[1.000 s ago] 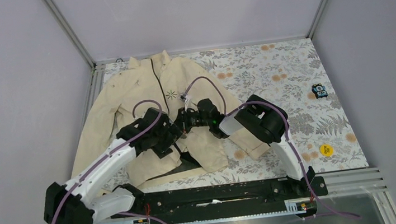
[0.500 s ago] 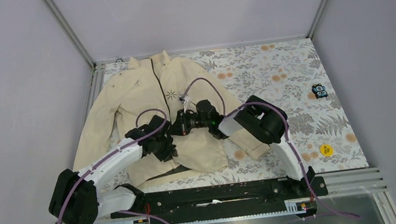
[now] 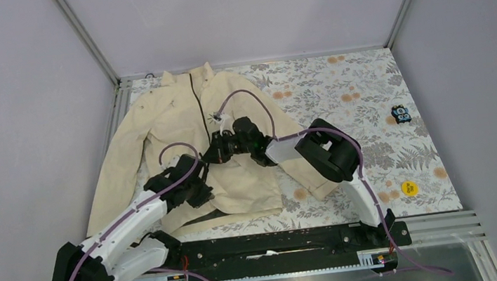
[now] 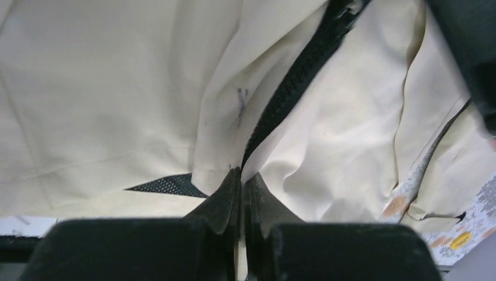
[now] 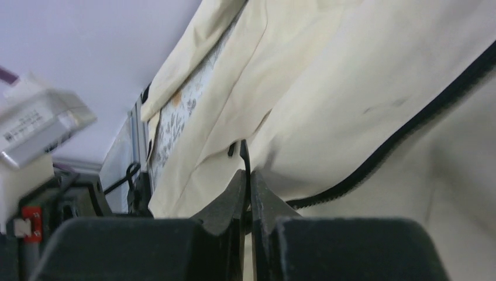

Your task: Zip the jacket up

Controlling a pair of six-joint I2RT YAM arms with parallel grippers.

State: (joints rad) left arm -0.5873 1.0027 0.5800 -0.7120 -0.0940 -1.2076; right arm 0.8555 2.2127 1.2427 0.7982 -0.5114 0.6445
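The cream jacket [image 3: 159,122] lies flat on the left half of the table, collar at the far side, its dark zipper [image 3: 197,104] running down the front. My left gripper [image 3: 203,190] is at the bottom hem. In the left wrist view the left gripper [image 4: 241,175] is shut on the hem fabric at the lower end of the zipper [image 4: 292,82]. My right gripper [image 3: 214,151] sits mid-chest on the zipper line. In the right wrist view the right gripper [image 5: 247,178] is shut on the thin black zipper pull [image 5: 244,153], with the zipper teeth [image 5: 409,129] trailing to the right.
A floral cloth [image 3: 339,95] covers the table. A small black and blue object [image 3: 400,114] and a yellow disc [image 3: 410,188] lie at the right side. Grey walls close in on three sides, and a black rail [image 3: 271,244] runs along the near edge.
My left gripper closed on the hem and drew back toward the near edge. My right gripper moved up the zipper toward the collar, still shut.
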